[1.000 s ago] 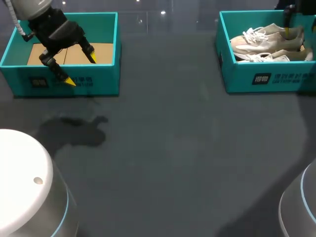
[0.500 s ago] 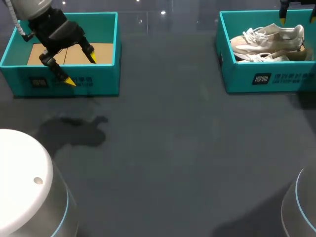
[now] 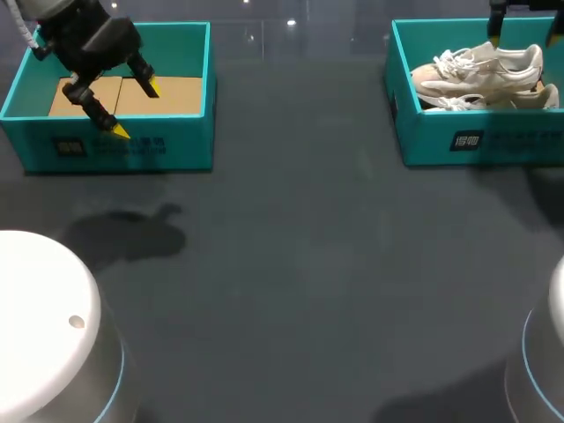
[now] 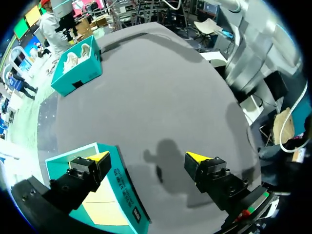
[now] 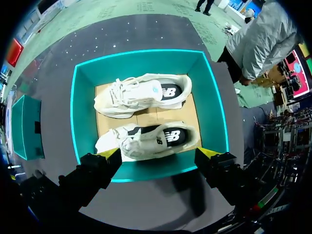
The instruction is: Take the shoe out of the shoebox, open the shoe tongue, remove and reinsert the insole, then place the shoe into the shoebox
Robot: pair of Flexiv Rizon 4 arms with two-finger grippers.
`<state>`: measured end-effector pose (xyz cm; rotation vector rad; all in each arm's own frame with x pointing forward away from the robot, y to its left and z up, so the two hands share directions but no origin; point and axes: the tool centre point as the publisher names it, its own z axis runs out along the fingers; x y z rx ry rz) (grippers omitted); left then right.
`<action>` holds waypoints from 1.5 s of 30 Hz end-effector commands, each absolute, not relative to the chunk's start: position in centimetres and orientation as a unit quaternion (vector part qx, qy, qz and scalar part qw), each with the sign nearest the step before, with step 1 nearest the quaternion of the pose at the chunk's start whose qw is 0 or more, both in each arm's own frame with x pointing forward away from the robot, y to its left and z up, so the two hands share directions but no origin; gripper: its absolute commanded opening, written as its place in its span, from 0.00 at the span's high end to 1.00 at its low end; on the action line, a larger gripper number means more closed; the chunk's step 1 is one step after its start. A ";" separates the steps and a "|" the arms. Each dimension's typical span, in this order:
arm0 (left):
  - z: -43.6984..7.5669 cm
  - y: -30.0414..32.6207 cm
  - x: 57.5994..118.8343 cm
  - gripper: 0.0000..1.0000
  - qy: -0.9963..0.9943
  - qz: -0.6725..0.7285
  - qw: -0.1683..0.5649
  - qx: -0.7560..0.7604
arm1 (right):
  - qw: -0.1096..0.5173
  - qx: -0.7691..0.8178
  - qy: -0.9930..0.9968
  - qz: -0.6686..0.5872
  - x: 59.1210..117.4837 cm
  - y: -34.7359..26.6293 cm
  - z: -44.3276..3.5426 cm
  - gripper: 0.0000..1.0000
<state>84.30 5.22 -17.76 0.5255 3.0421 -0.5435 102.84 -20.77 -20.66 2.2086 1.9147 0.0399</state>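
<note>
Over the grey table (image 3: 308, 264), left hand (image 3: 137, 108) and right hand (image 5: 161, 152) gape empty — head view crops the right.

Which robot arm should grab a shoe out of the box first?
The right arm. The right gripper hangs open directly above the shoebox that holds both shoes. The left gripper hovers over the other box, which has no shoes, far across the table.
</note>
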 end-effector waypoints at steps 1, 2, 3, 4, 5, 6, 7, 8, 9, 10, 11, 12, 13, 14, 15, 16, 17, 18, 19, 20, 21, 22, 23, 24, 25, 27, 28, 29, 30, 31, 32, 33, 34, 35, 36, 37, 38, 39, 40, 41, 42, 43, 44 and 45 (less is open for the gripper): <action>-16.9 6.3 84.4 0.00 0.995 -0.088 -0.003 -0.044 | 0.140 0.749 0.646 0.037 98.9 -19.8 -20.4 0.00; -17.0 6.6 84.8 0.00 0.994 -0.065 -0.004 -0.084 | 0.137 0.750 0.646 0.037 98.5 -19.6 -20.5 0.00; -17.1 7.0 84.9 0.00 0.992 -0.055 -0.002 -0.112 | 0.136 0.752 0.644 0.034 98.1 -19.4 -20.5 0.00; -17.1 7.4 85.1 0.00 0.989 -0.042 -0.007 -0.143 | 0.133 0.753 0.643 0.034 97.7 -19.2 -20.6 0.00; -17.1 7.7 85.2 0.00 0.984 -0.032 -0.003 -0.173 | 0.130 0.754 0.643 0.032 97.5 -19.1 -20.6 0.00; -17.1 8.0 85.3 0.00 0.980 -0.026 -0.004 -0.198 | 0.129 0.757 0.640 0.029 97.1 -19.0 -20.7 0.00; -17.1 8.3 85.3 0.00 0.975 -0.022 -0.004 -0.222 | 0.126 0.758 0.639 0.030 96.8 -18.9 -20.7 0.00; -17.1 8.6 85.4 0.00 0.968 -0.019 -0.004 -0.249 | 0.125 0.761 0.636 0.027 96.5 -18.9 -20.8 0.00; -17.1 8.9 85.4 0.00 0.961 -0.024 -0.006 -0.274 | 0.124 0.763 0.633 0.025 96.1 -18.8 -20.8 0.00; -17.1 9.3 85.5 0.00 0.953 -0.026 -0.008 -0.301 | 0.122 0.765 0.632 0.026 95.8 -18.7 -20.8 0.00; -17.2 9.6 85.6 0.00 0.944 -0.028 -0.007 -0.330 | 0.122 0.767 0.630 0.025 95.6 -18.6 -20.9 0.00; -17.2 10.0 85.8 0.00 0.936 -0.033 -0.009 -0.351 | 0.121 0.768 0.628 0.025 95.4 -18.5 -20.9 0.00; -17.3 10.3 85.9 0.00 0.926 -0.037 -0.013 -0.375 | 0.120 0.769 0.628 0.025 95.2 -18.4 -20.9 0.00; -17.3 10.7 86.1 0.00 0.918 -0.037 -0.009 -0.396 | 0.119 0.769 0.628 0.025 95.1 -18.3 -20.9 0.00; -17.2 10.9 85.8 0.00 0.909 -0.038 -0.008 -0.414 | 0.118 0.769 0.627 0.026 95.0 -18.3 -21.0 0.00; -17.1 11.2 85.9 0.00 0.902 -0.039 -0.010 -0.429 | 0.116 0.769 0.628 0.026 95.0 -18.2 -21.0 0.00; -17.1 11.5 86.3 0.00 0.895 -0.037 -0.008 -0.445 | 0.114 0.769 0.629 0.025 95.0 -18.1 -21.0 0.00; -17.1 11.8 86.6 0.00 0.887 -0.033 -0.007 -0.460 | 0.111 0.768 0.631 0.027 95.0 -18.1 -21.1 0.00; -17.2 12.1 87.1 0.00 0.880 -0.033 -0.010 -0.473 | 0.109 0.767 0.632 0.029 95.0 -18.1 -21.1 0.00; -17.2 12.4 87.4 0.00 0.874 -0.031 -0.010 -0.485 | 0.109 0.767 0.632 0.029 95.0 -18.1 -21.1 0.00; -17.3 12.6 87.6 0.00 0.865 -0.028 -0.008 -0.501 | 0.109 0.767 0.632 0.029 95.0 -18.1 -21.1 0.00; -17.3 12.9 87.8 0.00 0.858 -0.027 -0.009 -0.512 | 0.109 0.767 0.632 0.029 95.0 -18.1 -21.1 0.00; -17.3 13.3 88.1 0.00 0.850 -0.024 -0.008 -0.527 | 0.109 0.767 0.632 0.029 95.0 -18.1 -21.1 0.00; -17.3 13.6 88.3 0.00 0.841 -0.018 0.000 -0.540 | 0.109 0.767 0.632 0.029 95.0 -18.1 -21.1 0.00; -17.4 13.9 88.6 0.00 0.834 -0.014 0.003 -0.552 | 0.109 0.767 0.632 0.029 95.0 -18.1 -21.1 0.00; -17.5 14.5 89.1 0.00 0.821 -0.011 -0.001 -0.571 | 0.109 0.767 0.632 0.029 95.0 -18.1 -21.1 0.00; -17.6 14.7 89.3 0.00 0.814 -0.004 0.006 -0.581 | 0.109 0.767 0.632 0.029 95.0 -18.1 -21.1 0.00; -17.6 15.0 89.5 0.00 0.808 -0.004 0.001 -0.589 | 0.109 0.767 0.632 0.029 95.0 -18.1 -21.1 0.00; -17.7 15.3 89.7 0.00 0.802 0.001 0.003 -0.598 | 0.109 0.767 0.632 0.029 95.0 -18.1 -21.1 0.00; -17.8 15.5 89.8 0.00 0.793 0.010 0.011 -0.609 | 0.109 0.767 0.632 0.029 95.0 -18.1 -21.1 0.00; -17.9 15.7 90.0 0.00 0.789 0.012 0.009 -0.614 | 0.109 0.767 0.632 0.029 95.0 -18.1 -21.1 0.00; -18.0 15.9 90.2 0.00 0.786 0.014 0.003 -0.618 | 0.109 0.767 0.632 0.029 95.0 -18.1 -21.1 0.00; -18.0 16.1 90.2 0.00 0.780 0.018 0.008 -0.626 | 0.109 0.767 0.632 0.029 95.0 -18.1 -21.1 0.00; -18.0 16.2 90.2 0.00 0.774 0.022 0.012 -0.633 | 0.109 0.767 0.632 0.029 95.0 -18.1 -21.1 0.00; -18.1 16.4 90.3 0.00 0.769 0.022 0.009 -0.639 | 0.109 0.767 0.632 0.029 95.0 -18.1 -21.1 0.00; -18.1 16.6 90.3 0.00 0.762 0.025 0.013 -0.647 | 0.109 0.767 0.632 0.029 95.0 -18.1 -21.1 0.00; -18.2 16.9 90.4 0.00 0.757 0.026 0.014 -0.652 | 0.109 0.767 0.632 0.029 95.0 -18.1 -21.1 0.00; -18.3 17.2 90.4 0.00 0.756 0.024 0.011 -0.654 | 0.109 0.767 0.632 0.029 95.0 -18.1 -21.1 0.00; -18.3 17.2 90.4 0.00 0.756 0.024 0.011 -0.654 | 0.109 0.767 0.632 0.029 95.0 -18.1 -21.1 0.00; -18.3 17.2 90.4 0.00 0.756 0.024 0.011 -0.654 | 0.109 0.767 0.632 0.029 95.0 -18.1 -21.1 0.00; -18.3 17.2 90.4 0.00 0.756 0.024 0.011 -0.654 | 0.109 0.767 0.632 0.029 95.0 -18.1 -21.1 0.00; -18.3 17.2 90.4 0.00 0.756 0.024 0.011 -0.654 | 0.109 0.767 0.632 0.029 95.0 -18.1 -21.1 0.00; -18.3 17.2 90.4 0.00 0.756 0.024 0.011 -0.654 | 0.109 0.767 0.632 0.029 95.0 -18.1 -21.1 0.00; -18.3 17.2 90.4 0.00 0.756 0.024 0.011 -0.654 | 0.109 0.767 0.632 0.029 95.0 -18.1 -21.1 0.00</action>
